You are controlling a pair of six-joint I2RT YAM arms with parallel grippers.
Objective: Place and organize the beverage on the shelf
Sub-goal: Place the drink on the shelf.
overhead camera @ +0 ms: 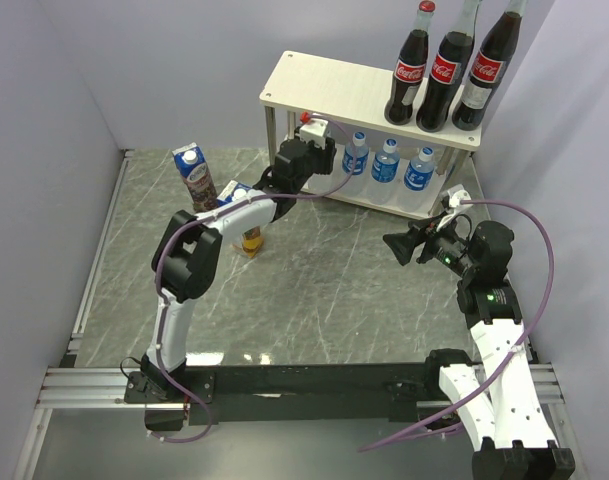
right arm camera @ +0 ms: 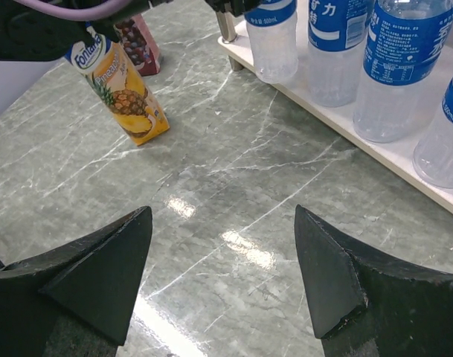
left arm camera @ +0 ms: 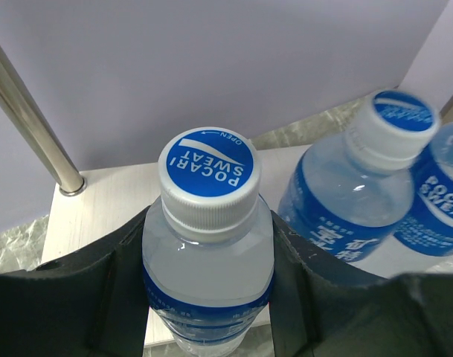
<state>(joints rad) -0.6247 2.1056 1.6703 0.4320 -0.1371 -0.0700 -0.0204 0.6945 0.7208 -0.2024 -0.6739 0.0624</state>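
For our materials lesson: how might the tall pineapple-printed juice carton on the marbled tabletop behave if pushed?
Tall and narrow-based, the yellow pineapple-printed juice carton would probably tip if pushed high. The glossy marbled tabletop suggests a low push slides it.

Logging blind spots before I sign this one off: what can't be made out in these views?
- Top view: the left gripper hides the held water bottle.
- Top view: the left arm covers most of the pineapple carton.
- Top view: two Coca-Cola bottles lose their caps to the upper edge.
- Left wrist view: the lower edge cuts off that bottle's base, so whether it rests on the shelf is unclear.
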